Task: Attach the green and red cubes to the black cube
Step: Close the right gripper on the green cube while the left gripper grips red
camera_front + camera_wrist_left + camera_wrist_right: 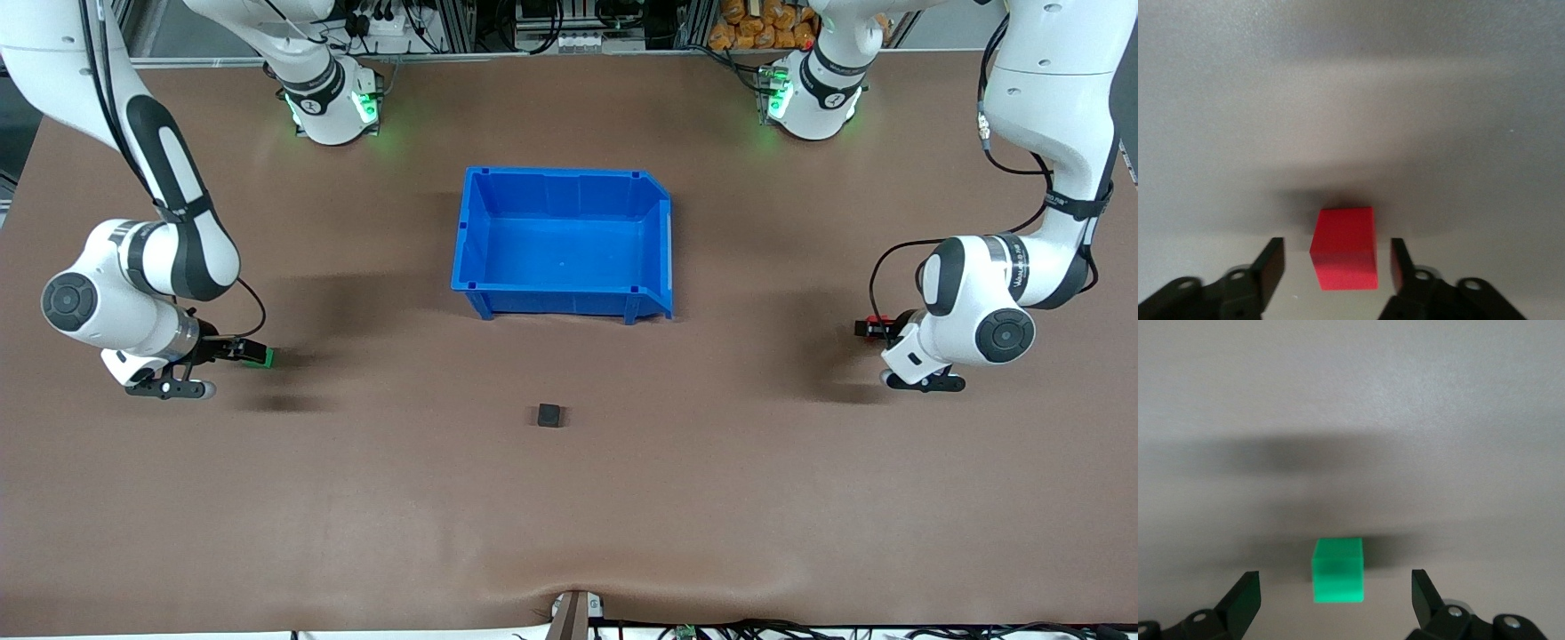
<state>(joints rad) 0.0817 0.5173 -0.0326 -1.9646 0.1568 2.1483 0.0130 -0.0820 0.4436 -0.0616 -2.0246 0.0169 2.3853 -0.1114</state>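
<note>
Your left gripper (873, 328) is down at the brown table (800, 498) near the left arm's end, with the red cube (880, 320) sitting between its fingers. In the left wrist view, the red cube (1345, 248) rests on the table in the middle of the left gripper (1337, 263), and you can see a narrow gap of bare table on each side between the cube and the black fingers (1271, 267). The jaws stand partly apart around the cube without touching it, so nothing is pinched there.

Your right gripper (251, 353) is above the table near the right arm's end, with the green cube (260, 357) below its fingertips. In the right wrist view, the green cube (1337, 570) lies on the table centred below the right gripper (1337, 593), and the fingers (1243, 597) are spread wide, well clear of the cube on both sides. It holds nothing.

The black cube (549, 415) sits alone on the table roughly midway between your two grippers, well apart from each, and nearer to the front camera than the blue bin (562, 242). The blue bin stands on the table between the two arms' bases and the black cube, with its open top facing up. Neither coloured cube touches the black cube; all three rest apart on the table.
</note>
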